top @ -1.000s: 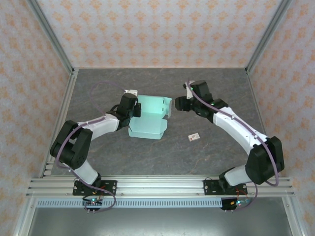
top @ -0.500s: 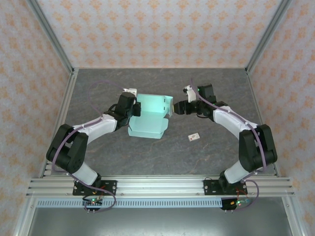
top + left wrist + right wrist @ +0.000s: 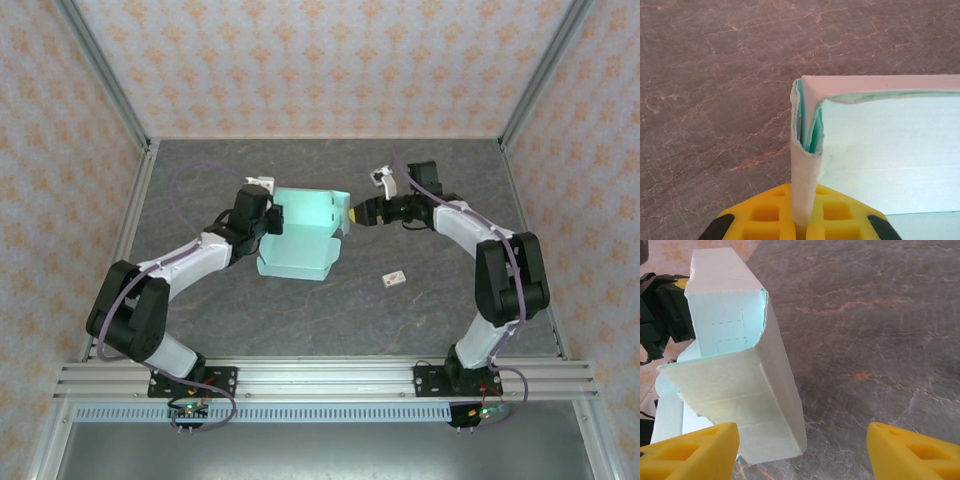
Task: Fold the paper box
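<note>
Left gripper (image 3: 805, 222) pinches 9 o'clock wall of pale mint-green card paper box (image 3: 300, 240); right gripper (image 3: 356, 213) spread at 3 o'clock flap. Risk: skewed closing creases flap, drags box.

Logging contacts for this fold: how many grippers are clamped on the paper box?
1. The left gripper is shut on the paper box, pinching its left wall. The right gripper is open at the box's right flap, gripping nothing.

Marbled table (image 3: 420, 330) under paper box (image 3: 300, 248), tag (image 3: 394, 279)
</note>
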### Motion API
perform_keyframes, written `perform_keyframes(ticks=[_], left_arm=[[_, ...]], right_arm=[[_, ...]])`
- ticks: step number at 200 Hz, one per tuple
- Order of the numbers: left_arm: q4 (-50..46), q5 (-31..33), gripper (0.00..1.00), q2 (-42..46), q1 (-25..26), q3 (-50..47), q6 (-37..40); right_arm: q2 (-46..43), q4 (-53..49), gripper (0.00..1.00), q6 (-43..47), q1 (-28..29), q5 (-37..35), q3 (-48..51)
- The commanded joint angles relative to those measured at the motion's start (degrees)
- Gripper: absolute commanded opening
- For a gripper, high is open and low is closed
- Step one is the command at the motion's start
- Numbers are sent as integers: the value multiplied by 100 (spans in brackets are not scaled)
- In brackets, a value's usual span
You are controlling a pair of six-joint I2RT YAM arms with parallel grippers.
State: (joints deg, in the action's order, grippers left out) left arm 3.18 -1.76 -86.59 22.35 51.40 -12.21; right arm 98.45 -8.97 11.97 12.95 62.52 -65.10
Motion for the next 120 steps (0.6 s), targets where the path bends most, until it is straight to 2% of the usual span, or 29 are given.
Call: perform_keyframes(ticks=[1, 33, 120], left_arm=[[-112, -75, 0, 176, -39, 183, -121], [-125, -137, 0, 160, -38, 203, -207], [-186, -149, 0, 67, -42, 255, -352]], right_arm=[[185, 81, 68, 405, 97, 674, -270], [222, -14, 65, 679, 276, 804, -334], [104, 14, 51, 693, 287, 884, -226]])
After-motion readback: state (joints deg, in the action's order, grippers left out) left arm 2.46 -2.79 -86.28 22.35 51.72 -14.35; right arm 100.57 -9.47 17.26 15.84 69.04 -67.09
